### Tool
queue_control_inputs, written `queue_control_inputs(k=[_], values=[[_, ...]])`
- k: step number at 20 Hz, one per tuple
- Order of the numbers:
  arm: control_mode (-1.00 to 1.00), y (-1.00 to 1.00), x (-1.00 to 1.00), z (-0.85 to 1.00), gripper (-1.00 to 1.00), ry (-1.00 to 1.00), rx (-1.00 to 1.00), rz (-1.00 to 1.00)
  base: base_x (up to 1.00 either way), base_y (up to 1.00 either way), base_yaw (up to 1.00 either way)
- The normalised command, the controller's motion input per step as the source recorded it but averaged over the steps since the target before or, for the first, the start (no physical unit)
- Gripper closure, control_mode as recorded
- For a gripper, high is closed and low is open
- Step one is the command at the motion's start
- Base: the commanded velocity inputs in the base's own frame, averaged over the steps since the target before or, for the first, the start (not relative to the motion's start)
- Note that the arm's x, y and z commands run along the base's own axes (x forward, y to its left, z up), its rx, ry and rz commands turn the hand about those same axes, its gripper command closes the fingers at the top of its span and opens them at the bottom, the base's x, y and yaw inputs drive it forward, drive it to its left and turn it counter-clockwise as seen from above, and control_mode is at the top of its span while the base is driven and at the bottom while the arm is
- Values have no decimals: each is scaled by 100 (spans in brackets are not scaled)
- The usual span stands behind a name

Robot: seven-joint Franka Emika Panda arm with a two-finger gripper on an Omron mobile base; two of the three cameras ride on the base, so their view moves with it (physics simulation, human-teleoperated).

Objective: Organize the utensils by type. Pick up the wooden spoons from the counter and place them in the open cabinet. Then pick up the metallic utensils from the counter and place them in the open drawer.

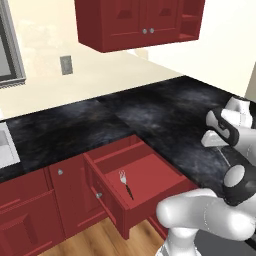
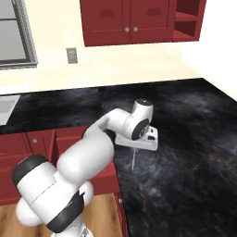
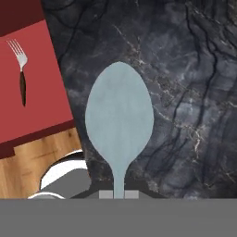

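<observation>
My gripper [image 2: 134,150] hangs over the black counter [image 2: 185,139], just right of the open drawer [image 1: 155,172], and is shut on the thin handle of the small silver spoon [image 3: 119,115]. The spoon [image 2: 134,159] points down towards the stone without touching it. In the hand view its pale bowl lies over the counter [image 3: 185,92], with the drawer's red inside [image 3: 44,102] off to the left. A silver fork with a dark handle [image 1: 126,184] lies inside the drawer, fork [image 3: 21,69]. The open cabinet [image 2: 187,18] is up at the back right. The wooden spoons are out of view.
A sink [image 1: 5,145] sits at the counter's far left, below a window [image 1: 10,45]. A wall socket [image 2: 71,55] is on the cream wall. Red floor cabinets [image 1: 30,210] stand beside the drawer, above the wooden floor [image 1: 100,240].
</observation>
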Motion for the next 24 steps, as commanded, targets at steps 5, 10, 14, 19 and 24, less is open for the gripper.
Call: queue_control_inputs(k=[5, 10, 14, 19, 24], values=[[-100, 99, 12, 1, 100, 0, -13, 0, 0, 0, 0], [-100, 89, 26, -5, 100, 0, -13, 0, 0, 0, 0], [-100, 76, 49, -2, 100, 0, -9, 0, 0, 0, 0], [-100, 73, 52, -12, 100, 1, -7, 0, 0, 0, 0], [-100, 50, 51, -34, 100, 6, 0, 0, 0, 0, 0]])
